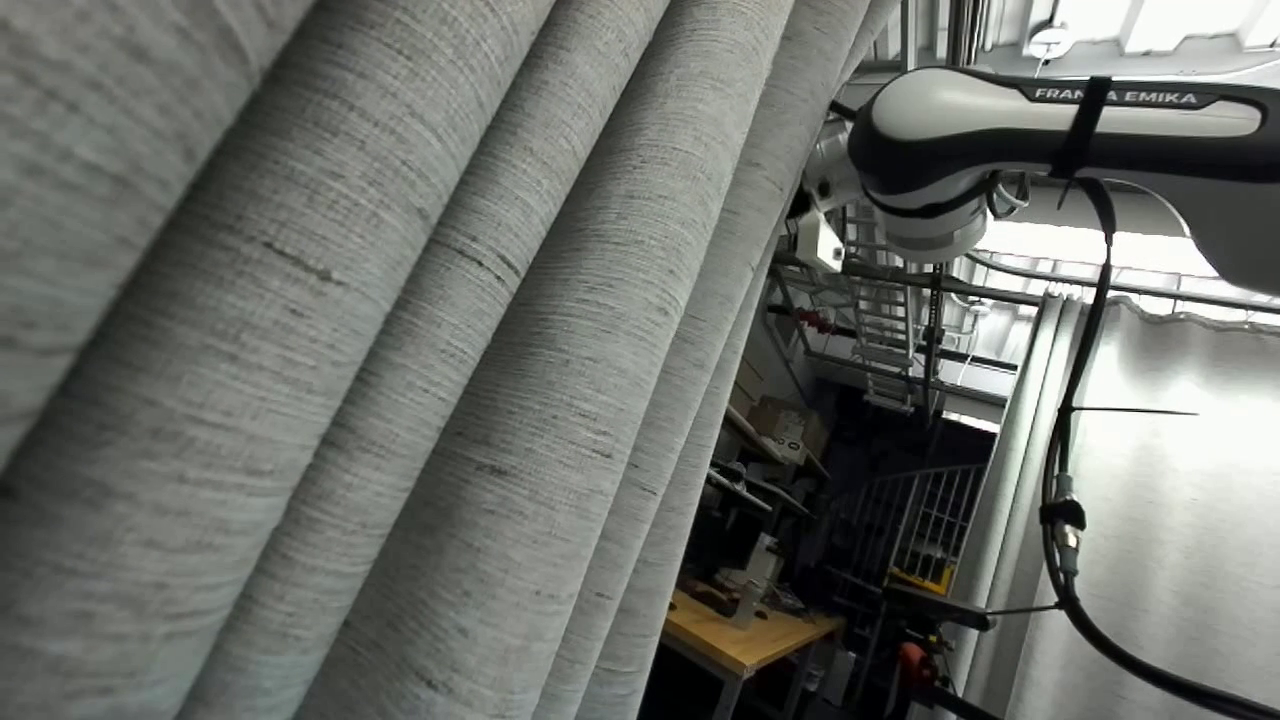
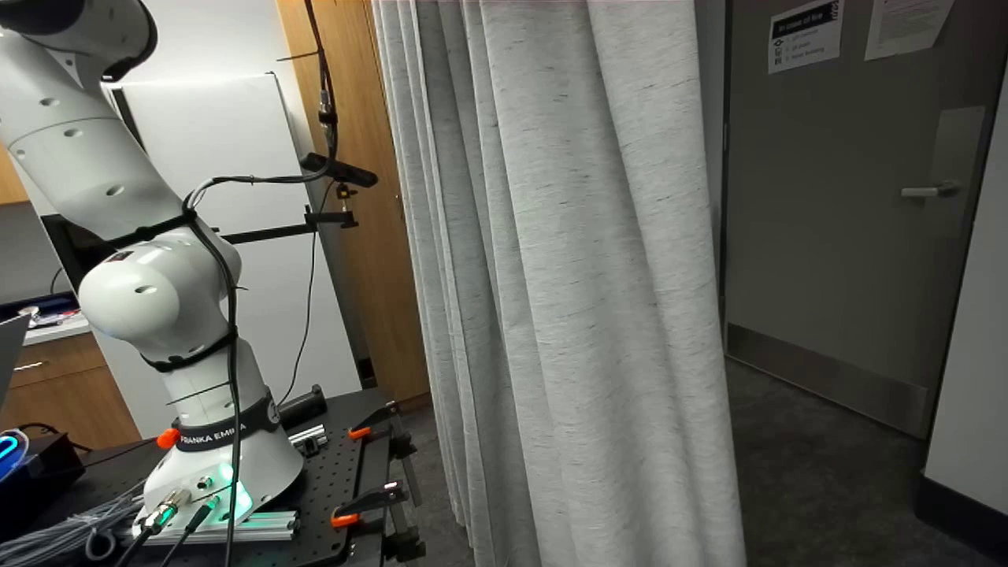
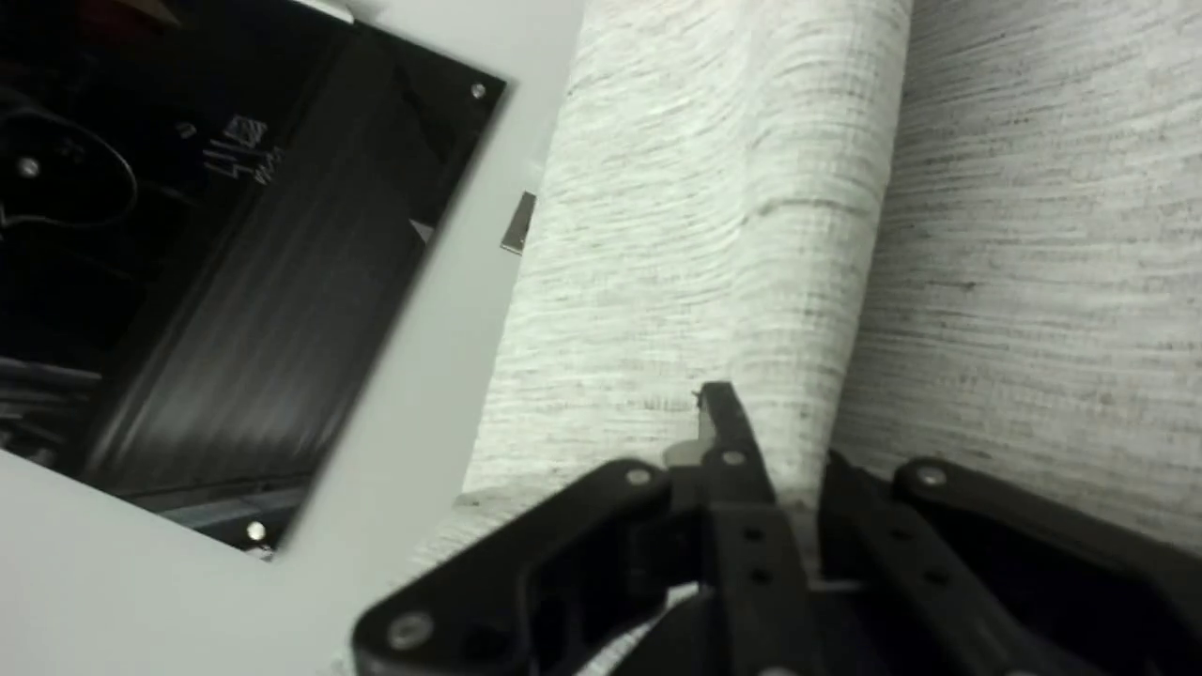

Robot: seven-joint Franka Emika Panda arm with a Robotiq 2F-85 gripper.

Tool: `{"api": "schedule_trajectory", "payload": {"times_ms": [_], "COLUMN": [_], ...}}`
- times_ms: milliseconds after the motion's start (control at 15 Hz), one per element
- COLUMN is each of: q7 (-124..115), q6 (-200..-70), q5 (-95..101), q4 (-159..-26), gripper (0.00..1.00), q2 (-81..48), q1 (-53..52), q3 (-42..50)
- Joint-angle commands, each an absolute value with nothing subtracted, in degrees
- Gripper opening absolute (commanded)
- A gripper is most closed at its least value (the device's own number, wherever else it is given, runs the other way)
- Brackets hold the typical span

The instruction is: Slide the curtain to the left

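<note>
The curtain [image 1: 560, 370] is a large light grey woven drape with deep folds and covers the left and middle of an exterior view. It hangs down the middle of an exterior view [image 2: 583, 276], to the right of the arm. In the wrist view the curtain [image 3: 676, 253] runs down between my gripper's fingers [image 3: 778, 422]. The fingers are close together with a fold of cloth pinched between them. The left fingertip lies over the cloth; the right fingertip is hidden behind the fold. In an exterior view the gripper is mostly hidden behind the curtain's edge, by the wrist [image 1: 825, 180].
A second pale curtain [image 1: 1170, 460] hangs at the right of an exterior view. A wooden desk [image 1: 750, 640] stands behind. Cables [image 1: 1070, 450] hang from the arm. A grey door [image 2: 850, 220] and a camera on a bracket [image 2: 339, 169] flank the curtain.
</note>
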State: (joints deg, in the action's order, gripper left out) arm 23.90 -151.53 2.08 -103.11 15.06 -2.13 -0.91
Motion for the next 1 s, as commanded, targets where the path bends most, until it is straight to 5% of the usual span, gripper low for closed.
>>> {"api": "schedule_trajectory", "payload": {"times_ms": [0,933], "q7": [22.2,27.6], "q6": [-151.0,-151.1], "q5": [7.2,7.7], "q4": [-105.4,-112.8], "gripper": [0.0,0.0], "q2": [15.3,21.2], "q1": [-5.5,-19.9], "q3": [-5.6,-14.1]}}
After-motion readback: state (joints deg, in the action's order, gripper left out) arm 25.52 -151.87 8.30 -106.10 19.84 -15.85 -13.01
